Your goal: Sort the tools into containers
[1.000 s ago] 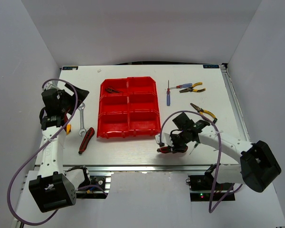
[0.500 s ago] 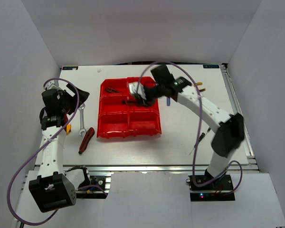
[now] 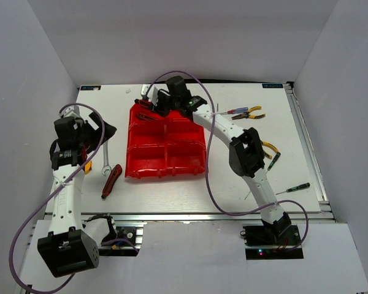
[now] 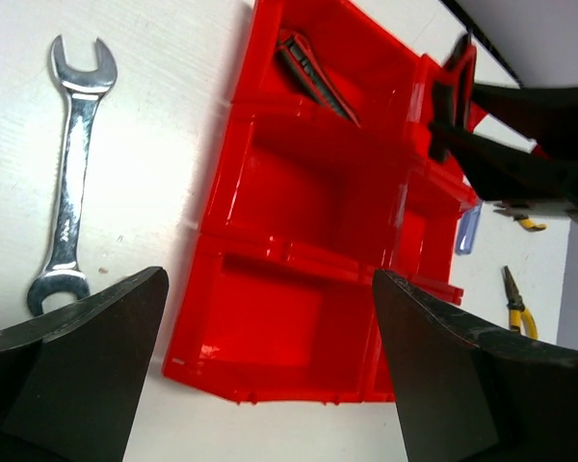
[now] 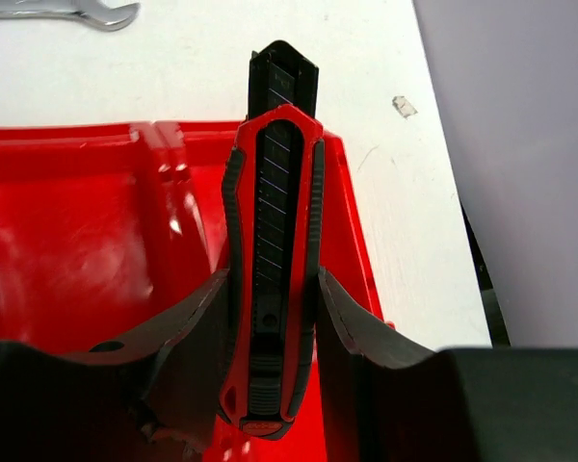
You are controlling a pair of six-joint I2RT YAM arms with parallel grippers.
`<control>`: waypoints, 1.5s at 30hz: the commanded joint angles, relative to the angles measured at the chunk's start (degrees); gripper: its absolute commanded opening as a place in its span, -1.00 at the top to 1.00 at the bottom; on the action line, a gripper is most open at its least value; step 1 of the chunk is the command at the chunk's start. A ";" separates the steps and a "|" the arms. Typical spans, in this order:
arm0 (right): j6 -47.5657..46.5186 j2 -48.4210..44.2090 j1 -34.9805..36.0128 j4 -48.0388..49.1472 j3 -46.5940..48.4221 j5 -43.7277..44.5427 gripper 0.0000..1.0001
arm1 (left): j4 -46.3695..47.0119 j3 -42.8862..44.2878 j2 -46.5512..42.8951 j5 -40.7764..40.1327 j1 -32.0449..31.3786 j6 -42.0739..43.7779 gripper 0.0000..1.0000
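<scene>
My right gripper is shut on a red-black utility knife and holds it over the far-left corner of the red bins. In the right wrist view the fingers clamp the knife's sides above the bin rim. A dark red tool lies in the far-left bin, also seen in the left wrist view. My left gripper is open and empty, left of the bins, above the silver wrench. A red-black-handled tool lies near the bins' front-left corner.
Yellow-handled pliers and red and blue screwdrivers lie at the far right of the bins. Another pair of yellow pliers and a green-black screwdriver lie further right. A small orange piece sits by the left arm.
My right arm has carried the knife from the near table, over the middle bins, to the far-left bin corner. The green-black screwdriver was hidden under my right arm and now shows. The left arm has barely moved.
</scene>
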 commanded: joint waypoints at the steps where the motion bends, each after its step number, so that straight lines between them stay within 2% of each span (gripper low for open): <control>1: 4.08 -0.09 0.56 14.38 0.73 3.30 0.83 | -4.51 1.79 -2.89 -1.37 -0.01 1.99 -0.96; 9: 10.85 2.54 0.74 28.44 -2.17 4.97 0.71 | -9.16 2.23 -4.56 -2.43 0.08 2.34 -0.96; 13: 12.96 4.83 1.17 30.04 -2.17 5.59 0.70 | -11.54 2.75 -5.26 -2.86 0.08 2.34 -0.96; 21: 12.96 6.33 1.44 31.62 -4.80 6.38 0.51 | -17.87 3.37 -4.65 -4.54 -0.01 1.03 -0.96; 24: 12.79 5.89 1.53 31.53 -5.95 6.12 0.34 | -20.32 3.89 -3.33 -5.32 0.08 1.02 -0.96; 27: 12.87 4.93 1.27 30.57 -6.83 6.12 0.02 | -24.01 4.07 -0.35 -6.90 0.08 0.15 -0.96; 28: 13.05 4.58 1.18 30.22 -6.92 5.68 -0.18 | -24.98 3.99 0.79 -7.08 0.08 0.32 -0.96; 30: 14.10 3.09 0.65 29.16 -7.27 5.06 -0.40 | -27.44 3.29 3.86 -6.91 -0.01 0.49 -0.96; 31: 14.54 2.56 0.47 28.81 -7.44 3.84 -0.51 | -27.97 3.02 4.75 -6.82 0.08 0.67 -0.96; 33: 16.21 0.80 -0.49 27.41 -7.79 1.65 -0.60 | -28.94 2.67 6.77 -6.82 0.08 1.37 -0.96; 36: 18.06 -2.10 -2.50 23.55 -7.62 -2.83 -0.64 | -29.65 3.19 8.36 -7.17 -0.10 2.78 -0.96; 40: 18.32 -8.06 -6.55 16.51 -7.88 -20.55 -0.68 | -30.70 4.68 12.56 -9.54 -1.76 5.15 -0.91; 45: 19.11 -14.58 -12.25 10.97 -14.63 -30.88 -0.69 | -30.97 4.95 18.55 -15.07 -7.55 7.35 -0.79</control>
